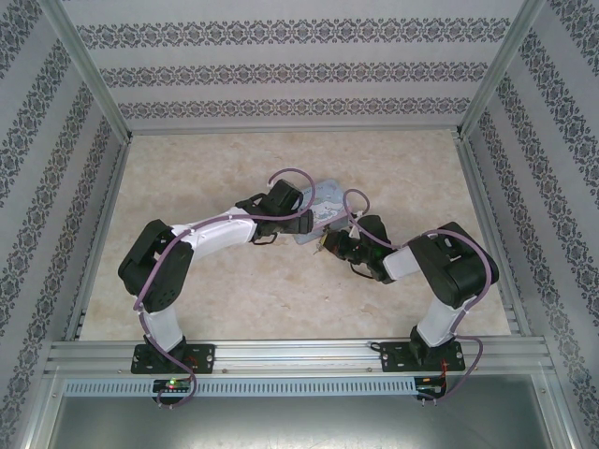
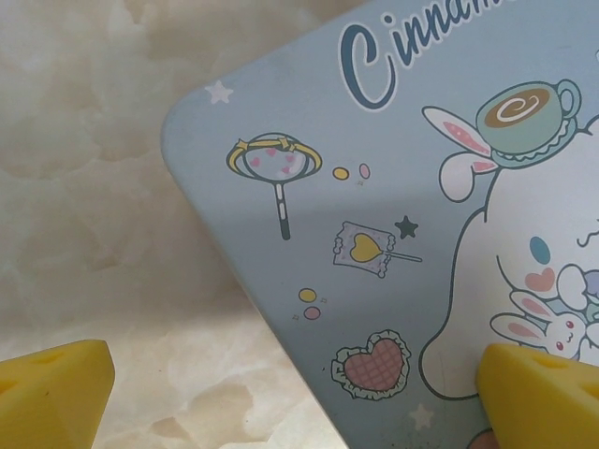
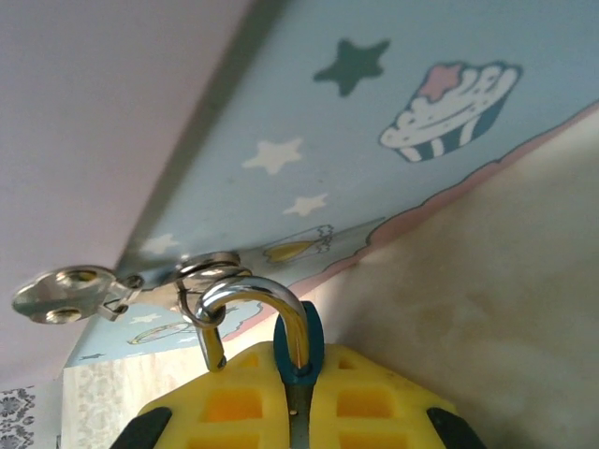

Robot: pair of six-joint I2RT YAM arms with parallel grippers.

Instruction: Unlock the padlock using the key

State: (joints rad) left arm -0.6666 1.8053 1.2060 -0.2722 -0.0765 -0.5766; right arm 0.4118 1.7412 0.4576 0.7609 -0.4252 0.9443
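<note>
My right gripper (image 3: 298,393) is shut on the padlock (image 3: 301,351), whose teal body is pinched edge-on between the yellow fingers (image 3: 225,402). Its metal shackle (image 3: 267,295) arches up and hooks through a small ring (image 3: 201,313) on the latch of the pale blue tin (image 3: 374,122). The shackle's other end hangs free to the left of the body. The key is hidden. My left gripper (image 2: 299,402) is open over a corner of the tin's lid (image 2: 393,187), one yellow fingertip (image 2: 56,393) over the table and the other over the lid. From above, the left gripper (image 1: 285,201) and right gripper (image 1: 332,245) meet at the tin (image 1: 328,198).
A shiny metal latch plate (image 3: 61,295) sticks out from the tin's edge beside the ring. The tin lies on a beige marbled table (image 1: 225,290), enclosed by patterned walls (image 1: 56,187) and an aluminium frame (image 1: 299,355).
</note>
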